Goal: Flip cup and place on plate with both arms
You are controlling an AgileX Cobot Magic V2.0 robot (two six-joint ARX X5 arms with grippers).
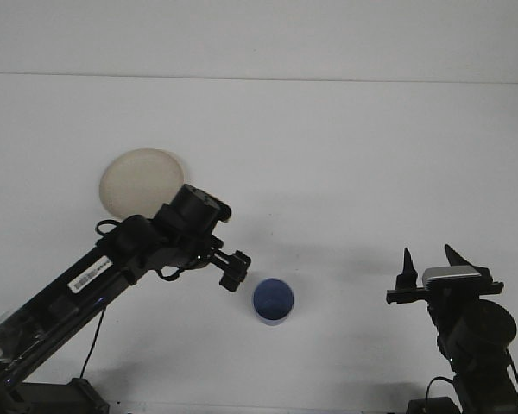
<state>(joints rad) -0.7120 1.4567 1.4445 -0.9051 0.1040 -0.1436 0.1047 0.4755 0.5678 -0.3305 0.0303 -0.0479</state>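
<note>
The round beige plate (138, 182) on the white table (345, 155) carries nothing; the left arm hides its lower right edge. The left gripper (234, 270) sits just left of the blue plastic cup (273, 301), finger spread unreadable. The cup stands mouth-up, apparently empty. The right gripper (428, 266) holds nothing, fingers apart.

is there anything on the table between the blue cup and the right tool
No. In the front view, only bare white table lies between the cup and the right tool.

We've one front view, high behind the arms, looking forward and down, far back, white table (345, 155) cut off at left and right
</note>
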